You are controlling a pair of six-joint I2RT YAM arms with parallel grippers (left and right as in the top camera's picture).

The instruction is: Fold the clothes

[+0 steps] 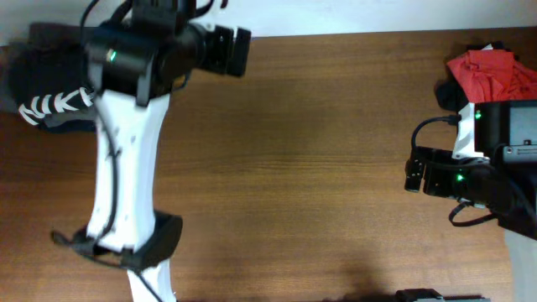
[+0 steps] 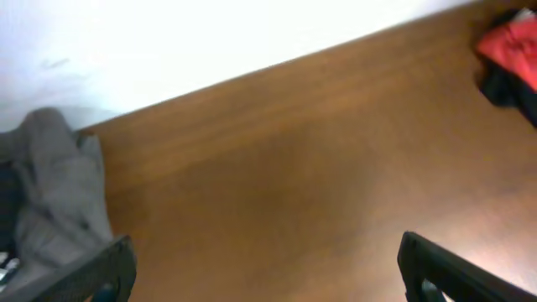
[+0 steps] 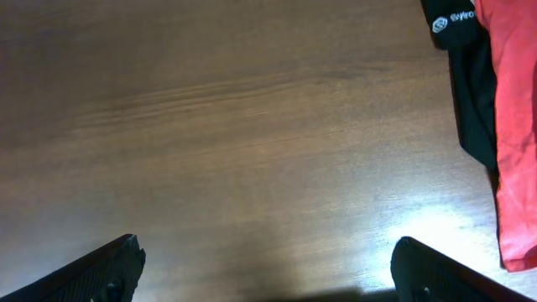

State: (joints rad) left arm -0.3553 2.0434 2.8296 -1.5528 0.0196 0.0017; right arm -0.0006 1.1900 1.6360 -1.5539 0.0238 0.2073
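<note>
The black T-shirt (image 1: 46, 84) with white lettering lies bunched at the table's far left edge, partly under my left arm. A grey garment (image 2: 59, 193) lies beside it in the left wrist view. A red T-shirt (image 1: 491, 71) sits on black cloth at the far right; it also shows in the left wrist view (image 2: 516, 42) and the right wrist view (image 3: 512, 109). My left gripper (image 2: 264, 273) is open and empty over bare wood, its head near the far edge in the overhead view (image 1: 222, 50). My right gripper (image 3: 268, 268) is open and empty, at the right side (image 1: 413, 172).
The brown wooden table (image 1: 319, 168) spans the view. A black garment with a small white logo (image 3: 457, 25) lies under the red shirt. A white wall (image 2: 168, 42) runs behind the table's far edge.
</note>
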